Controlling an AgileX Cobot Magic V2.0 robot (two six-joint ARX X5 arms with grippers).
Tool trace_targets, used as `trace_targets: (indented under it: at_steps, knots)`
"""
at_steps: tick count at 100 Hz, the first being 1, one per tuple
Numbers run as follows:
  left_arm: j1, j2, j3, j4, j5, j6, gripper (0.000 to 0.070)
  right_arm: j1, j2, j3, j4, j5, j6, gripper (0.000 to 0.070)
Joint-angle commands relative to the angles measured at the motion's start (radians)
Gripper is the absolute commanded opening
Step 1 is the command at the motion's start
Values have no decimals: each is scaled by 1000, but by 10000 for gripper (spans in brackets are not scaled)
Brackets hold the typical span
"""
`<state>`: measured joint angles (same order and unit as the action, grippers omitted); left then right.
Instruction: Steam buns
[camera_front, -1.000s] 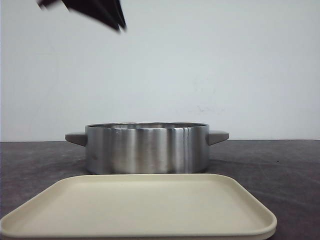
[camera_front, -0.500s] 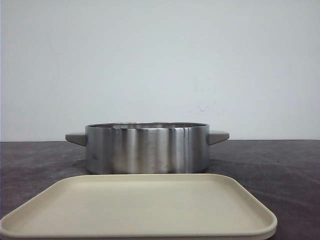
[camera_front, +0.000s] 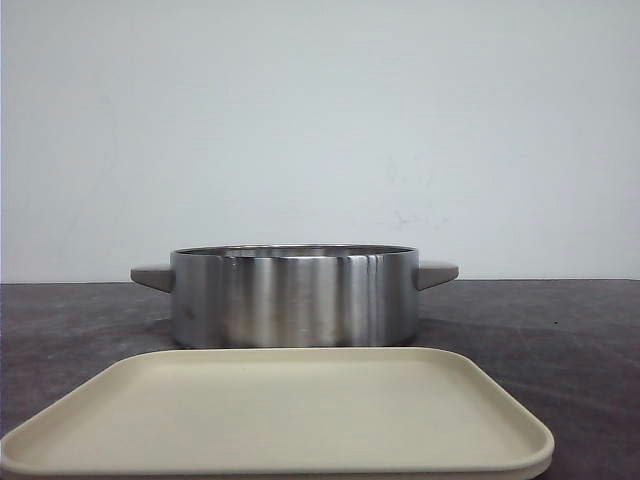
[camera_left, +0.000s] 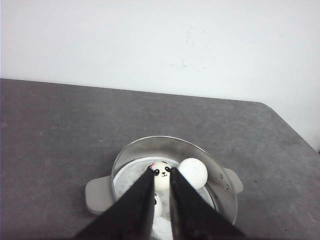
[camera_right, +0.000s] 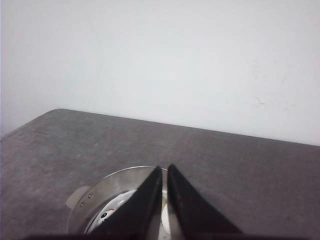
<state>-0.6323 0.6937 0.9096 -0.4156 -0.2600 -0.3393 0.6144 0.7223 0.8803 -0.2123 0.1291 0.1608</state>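
Several white buns lie inside the steel pot (camera_left: 131, 150). One panda-faced bun (camera_left: 161, 180) shows far below through the narrow gap of my left gripper (camera_left: 161, 171), which hangs high over the pot, slightly open and holding nothing. A plain white bun (camera_left: 193, 172) rests against the pot's wall beside it, and another bun (camera_left: 158, 206) shows lower in the gap. My right gripper (camera_right: 165, 167) is shut and empty, also above the pot (camera_right: 112, 184), where a bun (camera_right: 106, 216) with a black eye peeks out. From the front the pot (camera_front: 295, 300) hides the buns.
A cream rectangular tray (camera_front: 300, 420) lies empty in front of the pot near the table's front edge. The pot has two grey side handles (camera_front: 437, 273). The dark grey table (camera_front: 560, 340) runs to a white wall behind.
Earlier a black gripper blurred across the front view's upper left corner; it has since left that view. Pot and tray have not moved.
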Motion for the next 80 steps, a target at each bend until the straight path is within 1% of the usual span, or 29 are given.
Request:
trace_targets:
  at_steps: [1, 26, 36, 42, 53, 62, 73, 80]
  knots:
    - [-6, 5, 10, 11, -3, 11, 17, 7, 6, 18, 11, 2, -4, 12]
    - [-5, 5, 10, 11, -3, 11, 17, 2, -4, 16, 9, 3, -4, 12]
    - [-6, 5, 10, 11, -3, 11, 16, -44, -49, -31, 13, 35, -5, 12]
    - [-6, 5, 10, 11, -3, 11, 16, -85, -104, -97, 44, 29, -8, 12]
    - [-5, 5, 10, 11, -3, 11, 16, -171, -208, -280, 191, 30, -70, 12]
    - [-5, 5, 10, 11, -3, 11, 16, -258, -293, -444, 291, 24, -98, 12]
    - [-6, 4, 10, 11, -3, 11, 16, -344, -397, -605, 312, -34, -97, 12]
    - [-5, 4, 11, 11, -3, 11, 17, -383, -459, -676, 307, -51, -98, 12]
